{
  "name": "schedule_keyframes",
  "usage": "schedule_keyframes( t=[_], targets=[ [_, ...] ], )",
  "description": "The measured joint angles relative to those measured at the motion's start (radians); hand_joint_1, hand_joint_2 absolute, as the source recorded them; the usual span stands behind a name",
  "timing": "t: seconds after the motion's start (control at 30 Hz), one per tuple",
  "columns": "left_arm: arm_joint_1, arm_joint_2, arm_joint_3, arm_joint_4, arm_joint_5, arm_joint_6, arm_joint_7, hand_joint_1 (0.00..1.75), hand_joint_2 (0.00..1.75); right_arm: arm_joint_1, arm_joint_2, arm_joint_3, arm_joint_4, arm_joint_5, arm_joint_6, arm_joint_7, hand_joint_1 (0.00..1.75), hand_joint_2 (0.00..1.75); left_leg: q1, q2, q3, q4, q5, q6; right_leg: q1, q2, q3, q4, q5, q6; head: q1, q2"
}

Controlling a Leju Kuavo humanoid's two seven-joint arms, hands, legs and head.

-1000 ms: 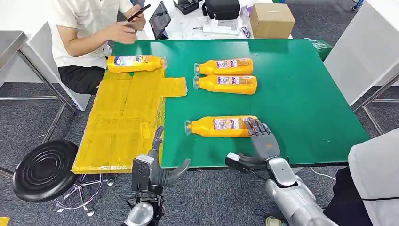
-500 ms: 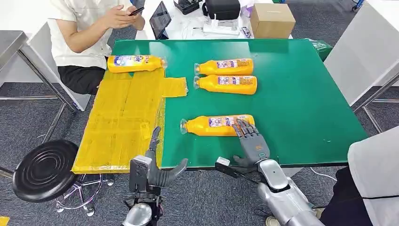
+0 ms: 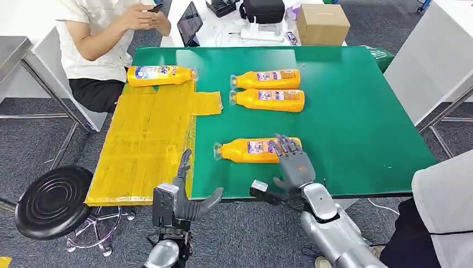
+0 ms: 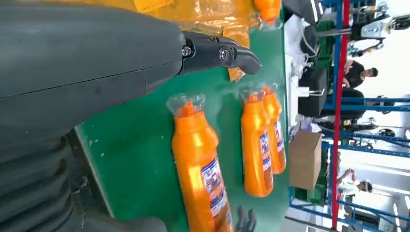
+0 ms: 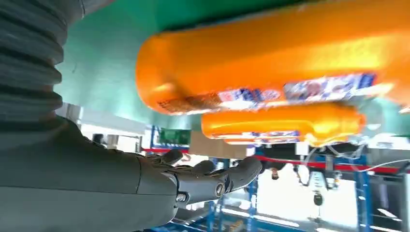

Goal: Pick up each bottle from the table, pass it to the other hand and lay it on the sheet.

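The nearest orange bottle [image 3: 251,149] lies on its side on the green table [image 3: 357,111], cap to the left. My right hand [image 3: 293,166] is spread open at its base end, fingertips [image 3: 285,144] over the bottle and thumb held out short of the table edge. The right wrist view has this bottle [image 5: 290,58] close above the fingers [image 5: 212,180], not enclosed. My left hand [image 3: 187,196] is open at the front edge, beside the yellow sheet [image 3: 145,139]. Its wrist view looks along the bottle [image 4: 200,162]. One bottle [image 3: 160,74] lies at the sheet's far end.
Two more orange bottles [image 3: 266,79] [image 3: 269,100] lie side by side at mid-table. A seated person [image 3: 100,39] holds a phone at the far left corner. A black stool [image 3: 53,202] stands at the front left. A cardboard box [image 3: 322,22] sits beyond the table.
My right hand has moved left along the front edge onto the near bottle's base end, and that bottle has slid slightly left. The left hand has stayed put.
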Motion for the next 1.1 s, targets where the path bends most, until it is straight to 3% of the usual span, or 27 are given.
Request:
schedule_keyframes(
  t=[0.57,1.1],
  targets=[
    [-0.036,0.000,-0.028,0.016,0.061,-0.043,0.031,0.00,1.75,-0.135,0.077,-0.061,0.287,-0.087,0.000,-0.055,0.00,1.75,0.000,0.000,0.000,0.000,0.000,0.000,0.000,0.000,0.000,0.000,0.000,0.000,0.000,0.000],
    [-0.070,-0.001,-0.048,0.052,0.165,-0.101,0.066,0.00,1.75,-0.211,0.107,-0.060,0.430,-0.017,-0.013,-0.019,0.00,1.75,0.000,0.000,0.000,0.000,0.000,0.000,0.000,0.000,0.000,0.000,0.000,0.000,0.000,0.000]
  ],
)
